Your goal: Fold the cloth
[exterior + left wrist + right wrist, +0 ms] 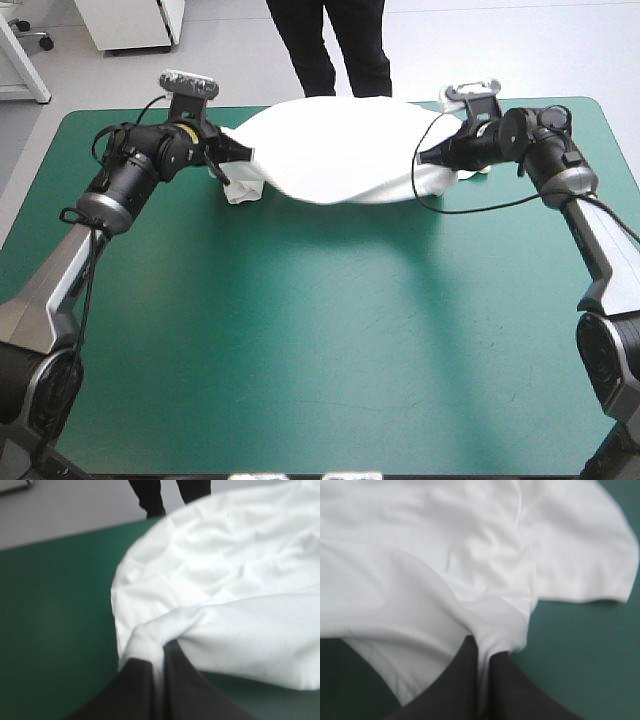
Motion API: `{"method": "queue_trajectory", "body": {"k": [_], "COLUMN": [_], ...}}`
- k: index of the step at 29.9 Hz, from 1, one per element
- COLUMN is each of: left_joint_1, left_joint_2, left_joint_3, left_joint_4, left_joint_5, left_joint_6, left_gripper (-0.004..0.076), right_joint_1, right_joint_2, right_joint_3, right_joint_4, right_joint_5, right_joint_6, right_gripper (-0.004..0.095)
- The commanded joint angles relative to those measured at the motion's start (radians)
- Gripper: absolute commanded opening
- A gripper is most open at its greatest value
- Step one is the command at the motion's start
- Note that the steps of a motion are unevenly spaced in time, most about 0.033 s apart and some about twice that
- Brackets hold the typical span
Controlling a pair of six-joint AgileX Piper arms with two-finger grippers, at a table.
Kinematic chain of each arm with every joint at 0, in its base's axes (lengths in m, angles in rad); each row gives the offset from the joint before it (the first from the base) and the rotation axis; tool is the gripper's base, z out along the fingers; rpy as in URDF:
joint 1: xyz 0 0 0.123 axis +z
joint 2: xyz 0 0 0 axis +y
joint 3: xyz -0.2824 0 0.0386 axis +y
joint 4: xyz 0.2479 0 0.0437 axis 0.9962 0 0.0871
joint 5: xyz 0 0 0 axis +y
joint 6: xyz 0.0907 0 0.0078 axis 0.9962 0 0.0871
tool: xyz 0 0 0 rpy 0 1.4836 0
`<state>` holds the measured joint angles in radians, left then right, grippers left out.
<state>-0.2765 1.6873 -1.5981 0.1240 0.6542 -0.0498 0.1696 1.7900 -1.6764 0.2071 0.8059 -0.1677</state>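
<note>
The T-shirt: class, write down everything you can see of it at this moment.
The T-shirt is white, soft, wrinkled fabric, short-sleeved. It hangs stretched between the left gripper and the right gripper, each shut on a bunched edge, above the far part of the teal-green table. Its middle billows upward; a sleeve shows beside the right gripper.
</note>
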Motion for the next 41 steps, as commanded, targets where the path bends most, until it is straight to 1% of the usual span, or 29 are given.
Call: {"method": "queue_trajectory", "body": {"k": [1,8,11,13,16,18,23,26,30,32,33,35,36,38,40,41], "left_joint_1": [0.000,-0.002,-0.004,-0.004,-0.004,-0.004,-0.022,-0.046,-0.052,-0.052,-0.052,-0.052,-0.052,-0.052,-0.052,-0.052], "left_joint_2": [-0.132,-0.311,-0.379,-0.421,-0.474,-0.510,-0.588,-0.629,-0.650,-0.645,-0.642,-0.636,-0.633,-0.631,-0.631,-0.631], "left_joint_3": [0.161,0.511,0.607,0.655,0.706,0.740,0.803,0.828,0.832,0.832,0.832,0.832,0.832,0.832,0.823,0.810], "left_joint_4": [-0.010,-0.100,-0.173,-0.238,-0.318,-0.366,-0.359,-0.358,-0.358,-0.356,-0.356,-0.363,-0.365,-0.374,-0.376,-0.374], "left_joint_5": [0.003,0.050,0.098,0.144,0.218,0.245,0.345,0.386,0.419,0.428,0.435,0.453,0.463,0.487,0.524,0.537], "left_joint_6": [-0.003,0.007,0.043,0.066,0.117,0.130,0.127,0.127,0.127,0.127,0.131,0.185,0.205,0.228,0.213,0.200], "left_gripper": [-0.0009,-0.0009,-0.0009,-0.0009,-0.0009,-0.0009,-0.0009,-0.0009,-0.0009,-0.0006,0.0002,0.0066,0.0120,0.0251,0.0422,0.0495], "right_joint_1": [-0.008,-0.008,-0.008,-0.008,-0.008,-0.008,-0.008,-0.008,-0.008,-0.008,-0.008,-0.008,-0.008,-0.008,-0.008,-0.008], "right_joint_2": [-0.105,-0.281,-0.379,-0.444,-0.527,-0.578,-0.701,-0.746,-0.759,-0.752,-0.742,-0.718,-0.711,-0.702,-0.704,-0.704], "right_joint_3": [0.134,0.434,0.552,0.629,0.724,0.779,0.897,0.924,0.925,0.925,0.925,0.925,0.925,0.925,0.909,0.891], "right_joint_4": [0.020,0.027,0.030,0.055,0.092,0.093,0.095,0.096,0.097,0.097,0.099,0.099,0.099,0.112,0.126,0.124], "right_joint_5": [-0.004,0.010,0.019,0.033,0.076,0.104,0.159,0.209,0.270,0.297,0.317,0.377,0.388,0.374,0.343,0.345], "right_joint_6": [-0.014,-0.021,-0.021,-0.021,-0.021,-0.021,-0.009,-0.007,0.003,0.017,0.017,0.017,0.017,0.017,0.019,0.019], "right_gripper": [-0.0017,-0.0017,-0.0017,-0.0017,-0.0017,-0.0017,-0.0017,-0.0017,-0.0016,0.0001,0.0025,0.0142,0.0225,0.0403,0.0534,0.0560]}}
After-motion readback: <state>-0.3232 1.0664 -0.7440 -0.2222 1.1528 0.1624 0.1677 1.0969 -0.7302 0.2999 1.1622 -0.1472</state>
